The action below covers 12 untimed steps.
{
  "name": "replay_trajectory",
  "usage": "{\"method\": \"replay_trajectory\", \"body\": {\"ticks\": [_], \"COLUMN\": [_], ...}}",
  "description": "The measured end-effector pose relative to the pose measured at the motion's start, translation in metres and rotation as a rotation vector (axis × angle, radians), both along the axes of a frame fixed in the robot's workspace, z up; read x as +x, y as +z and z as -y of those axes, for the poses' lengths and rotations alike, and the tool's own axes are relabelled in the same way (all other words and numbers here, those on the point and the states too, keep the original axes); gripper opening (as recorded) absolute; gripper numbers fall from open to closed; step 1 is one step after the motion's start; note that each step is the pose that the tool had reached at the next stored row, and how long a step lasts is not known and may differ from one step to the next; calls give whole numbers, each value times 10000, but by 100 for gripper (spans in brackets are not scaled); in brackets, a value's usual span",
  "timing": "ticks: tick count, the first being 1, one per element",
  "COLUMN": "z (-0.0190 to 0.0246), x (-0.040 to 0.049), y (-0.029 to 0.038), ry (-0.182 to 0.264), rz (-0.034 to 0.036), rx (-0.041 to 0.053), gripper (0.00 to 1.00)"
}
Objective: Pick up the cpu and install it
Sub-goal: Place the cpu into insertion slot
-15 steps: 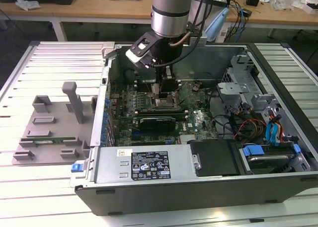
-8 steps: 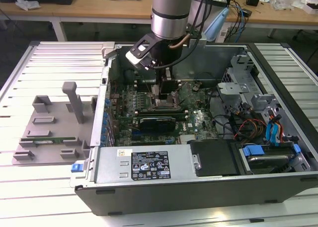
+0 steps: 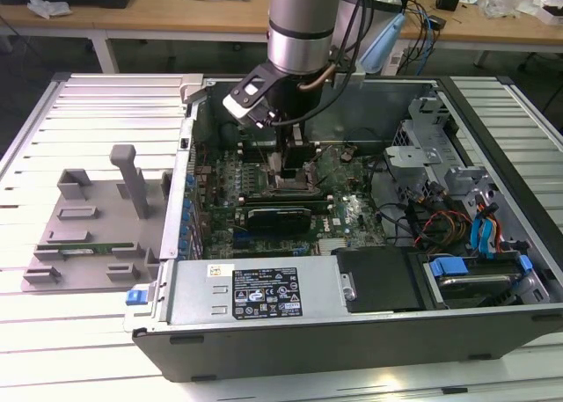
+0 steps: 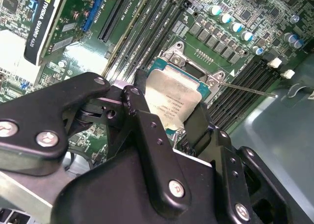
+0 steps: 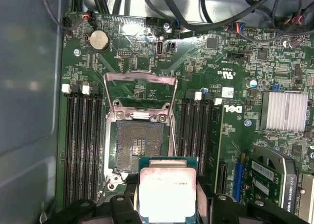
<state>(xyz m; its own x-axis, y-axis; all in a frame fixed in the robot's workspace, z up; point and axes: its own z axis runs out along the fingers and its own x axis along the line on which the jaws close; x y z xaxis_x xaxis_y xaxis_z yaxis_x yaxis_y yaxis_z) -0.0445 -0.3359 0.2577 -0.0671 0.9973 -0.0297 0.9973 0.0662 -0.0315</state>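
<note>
Here's the scene: a white slatted table (image 3: 88, 103) carrying an opened computer case (image 3: 369, 327), and the arm (image 3: 299, 24) reaching straight down into it from above. Down in the case lies the green motherboard (image 5: 235, 72), and the gripper (image 3: 286, 169) hangs right over its middle, between the banks of memory slots. On the table at the exterior view's left stands a grey holder (image 3: 88, 217), well apart from the action. Now look at the first wrist view: the socket (image 5: 140, 145) is bare, its contact field exposed, and the metal lid (image 5: 140, 87) is swung up out of the way, so the seat is ready and nothing is in it. And there's the cpu (image 5: 168, 194), silver top up, clamped flat between the black fingers (image 4: 139, 104), one on each of two opposite edges, so the gripper is closed on it. The pick-up is done, that much is plain. The chip sits just beside the socket's near edge in that view, not centred over it and not seated. How high it rides above the board is hard to judge from these angles; it looks close. What's left is the install itself: the chip is not yet in the socket and the lid is not yet down.
</note>
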Motion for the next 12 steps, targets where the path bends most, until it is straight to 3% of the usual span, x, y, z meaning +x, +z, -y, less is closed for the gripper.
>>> {"method": "replay_trajectory", "body": {"ticks": [12], "z": [0], "x": [0], "y": [-77], "ry": [0], "rz": [0], "rx": [0], "gripper": [55]}}
